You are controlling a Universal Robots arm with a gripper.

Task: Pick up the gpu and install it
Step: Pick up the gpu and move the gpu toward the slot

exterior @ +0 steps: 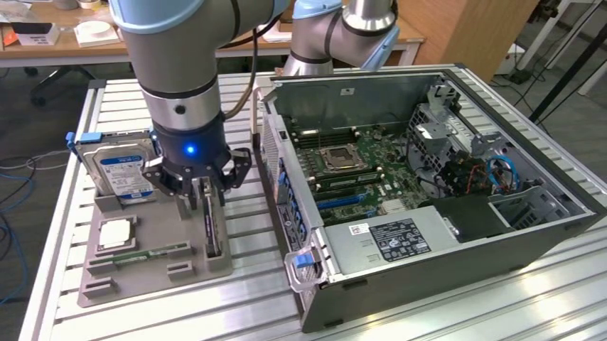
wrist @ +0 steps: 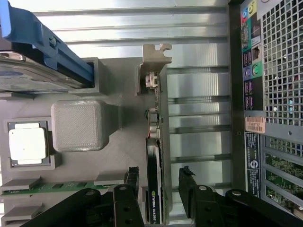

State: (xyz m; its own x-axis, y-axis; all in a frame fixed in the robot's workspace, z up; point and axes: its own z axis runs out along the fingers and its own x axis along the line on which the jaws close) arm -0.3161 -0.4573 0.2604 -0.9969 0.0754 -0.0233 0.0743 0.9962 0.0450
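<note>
The gpu stands on its long edge in a slot of the grey tray, to the exterior view's left of the open computer case. In the wrist view the gpu is a thin dark card with its silvery bracket at the far end. My gripper hangs straight down over the card. The gripper is open, one black finger on each side of the card with a small gap on both sides. The motherboard lies exposed inside the case.
The tray also holds a hard drive with a blue label, a processor and a green memory stick. The case's rear panel runs close beside the tray. A second arm stands behind the case.
</note>
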